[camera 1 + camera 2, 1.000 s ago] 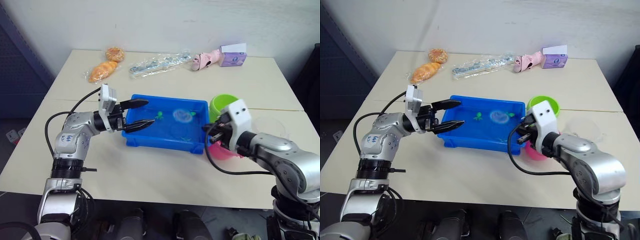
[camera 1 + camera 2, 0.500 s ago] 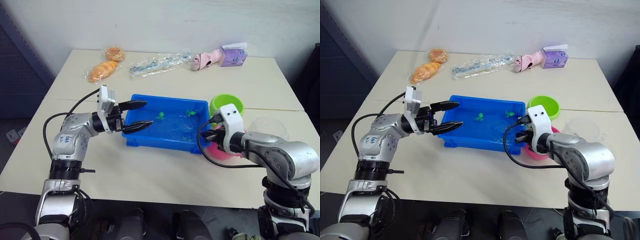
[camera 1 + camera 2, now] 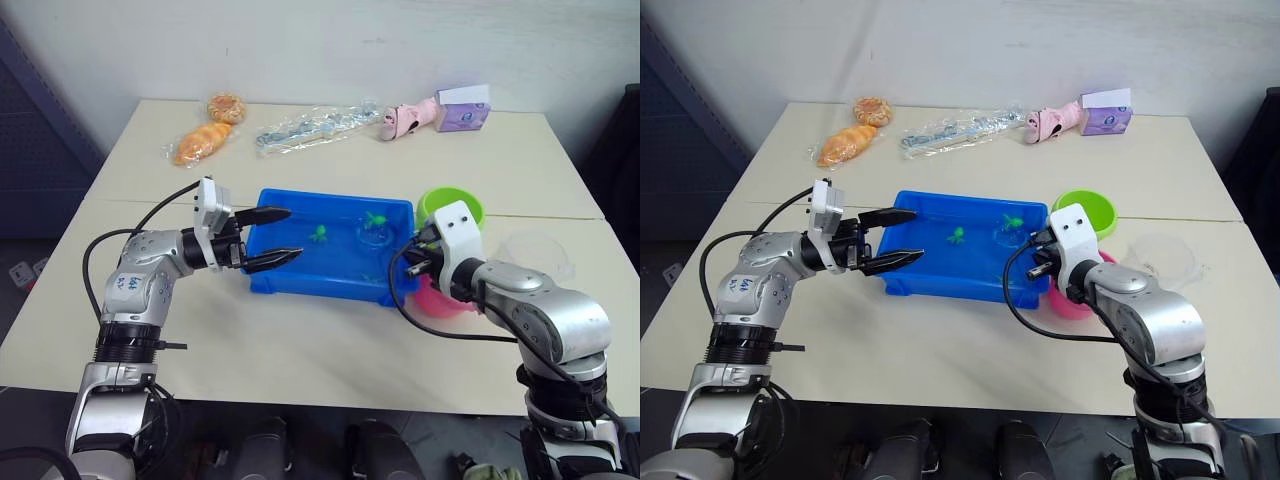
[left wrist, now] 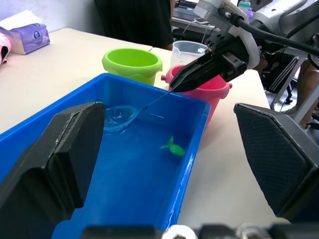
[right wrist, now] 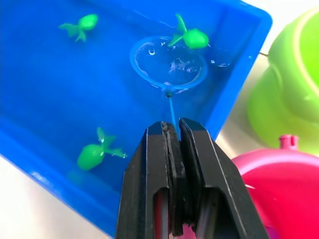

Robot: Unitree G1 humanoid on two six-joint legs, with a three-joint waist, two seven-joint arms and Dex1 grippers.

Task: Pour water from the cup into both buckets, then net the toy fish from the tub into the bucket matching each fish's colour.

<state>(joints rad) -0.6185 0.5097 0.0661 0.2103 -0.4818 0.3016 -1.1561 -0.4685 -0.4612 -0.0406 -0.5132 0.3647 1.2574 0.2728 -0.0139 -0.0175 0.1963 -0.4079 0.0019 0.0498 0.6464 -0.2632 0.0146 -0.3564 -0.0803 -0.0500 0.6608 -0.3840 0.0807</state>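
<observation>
Partly, right pincer (image 5: 172,130) hides the net (image 5: 168,61) handle.

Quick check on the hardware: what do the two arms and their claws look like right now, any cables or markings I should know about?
Both arms are silver-grey metal with rounded joint housings. Each wrist carries a white boxy module, and a black cable loops from it back along the forearm. The left claw and right claw each have two black tapered fingers. The left upper arm bears small blue lettering, too small to read.

Left claw (image 3: 283,236) reaches forward with fingers spread; right claw (image 5: 172,130) is pinched closed, angled down.
</observation>
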